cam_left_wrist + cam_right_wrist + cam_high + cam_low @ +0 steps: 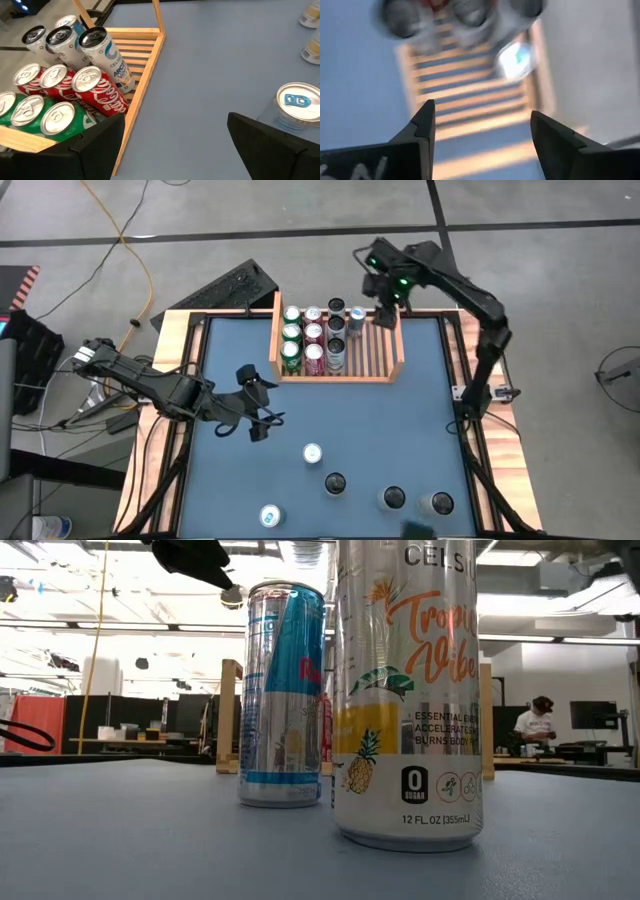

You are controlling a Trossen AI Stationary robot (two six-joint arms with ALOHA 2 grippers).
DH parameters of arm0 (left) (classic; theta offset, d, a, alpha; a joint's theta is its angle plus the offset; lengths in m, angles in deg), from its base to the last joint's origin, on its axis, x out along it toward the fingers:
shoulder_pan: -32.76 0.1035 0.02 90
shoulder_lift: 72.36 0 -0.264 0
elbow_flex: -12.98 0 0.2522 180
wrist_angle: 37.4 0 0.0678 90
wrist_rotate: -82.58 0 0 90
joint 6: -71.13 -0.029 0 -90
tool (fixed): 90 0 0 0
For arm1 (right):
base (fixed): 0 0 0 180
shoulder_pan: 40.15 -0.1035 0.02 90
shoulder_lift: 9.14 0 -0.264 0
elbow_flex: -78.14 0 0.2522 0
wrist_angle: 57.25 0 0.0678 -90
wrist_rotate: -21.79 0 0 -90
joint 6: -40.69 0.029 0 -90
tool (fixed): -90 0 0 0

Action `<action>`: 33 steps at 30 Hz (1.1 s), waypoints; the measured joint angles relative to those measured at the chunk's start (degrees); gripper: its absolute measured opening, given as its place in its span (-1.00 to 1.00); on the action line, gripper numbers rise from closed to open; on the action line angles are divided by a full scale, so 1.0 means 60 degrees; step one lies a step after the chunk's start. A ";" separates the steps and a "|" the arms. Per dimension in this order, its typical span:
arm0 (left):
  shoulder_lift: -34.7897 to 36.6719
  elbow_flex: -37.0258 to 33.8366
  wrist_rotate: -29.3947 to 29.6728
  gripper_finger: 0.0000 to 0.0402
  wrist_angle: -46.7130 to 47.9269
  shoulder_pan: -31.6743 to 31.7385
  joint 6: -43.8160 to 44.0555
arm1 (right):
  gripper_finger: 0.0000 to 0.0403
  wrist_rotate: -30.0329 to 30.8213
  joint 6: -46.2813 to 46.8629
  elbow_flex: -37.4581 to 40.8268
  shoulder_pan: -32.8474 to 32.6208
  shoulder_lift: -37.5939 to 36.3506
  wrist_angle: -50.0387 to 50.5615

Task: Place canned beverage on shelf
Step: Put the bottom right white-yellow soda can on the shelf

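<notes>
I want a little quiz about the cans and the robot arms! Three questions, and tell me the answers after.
1. True or false: the shelf is full of cans.
2. What colour are the cans in the shelf's leftmost row: A red, B green, C blue?
3. How many cans stand loose on the table, outside the shelf?

Key
1. False. Bare slats show on the side near the right gripper, which hangs open over it.
2. B, green.
3. Five, in front of the open left gripper.
</notes>
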 joint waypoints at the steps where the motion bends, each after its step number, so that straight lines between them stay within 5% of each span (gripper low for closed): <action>1: 0.0000 0.0000 -0.0025 0.70 -0.0020 0.0000 -0.0007 | 0.13 -0.0279 0.0728 0.0000 -0.0151 -0.0207 0.0389; 7: 0.0000 0.0000 -0.0142 0.70 -0.0053 -0.0004 -0.0024 | 0.13 -0.1885 0.3755 0.0640 -0.1979 -0.1831 0.0329; 16: 0.0000 0.0000 -0.0954 0.70 -0.0056 -0.0112 0.0163 | 0.13 0.0015 1.0615 0.2430 -0.7404 -0.3111 0.0366; 25: 0.0000 0.0000 -0.1114 0.70 -0.0059 -0.0229 0.0141 | 0.13 0.0177 1.5667 0.3100 -1.1085 -0.1781 -0.0296; 33: 0.0000 0.0000 -0.1185 0.70 -0.0328 -0.0229 0.0155 | 0.13 -0.1035 1.6269 0.3104 -1.2068 -0.0112 -0.0930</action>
